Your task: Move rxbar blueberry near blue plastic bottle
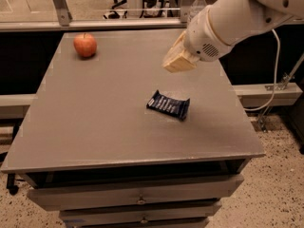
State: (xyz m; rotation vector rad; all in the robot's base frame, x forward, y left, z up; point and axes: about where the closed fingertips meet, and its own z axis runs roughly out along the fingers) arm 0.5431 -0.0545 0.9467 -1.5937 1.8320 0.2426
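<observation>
Apple [85, 45] sits far left on the table [95, 122]. The rxbar blueberry [168, 105] lies flat right of the middle. The gripper [179, 63] hangs farther back, not touching it; spread or pressed together, I cannot tell. The blue plastic bottle [197, 6] stands far back right

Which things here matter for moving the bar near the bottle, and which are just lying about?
Job: rxbar blueberry, flat mid-table; blue plastic bottle, far edge, partly behind the arm; gripper, above the table, beyond the bar.
Lying about: apple, far left of the table.
</observation>
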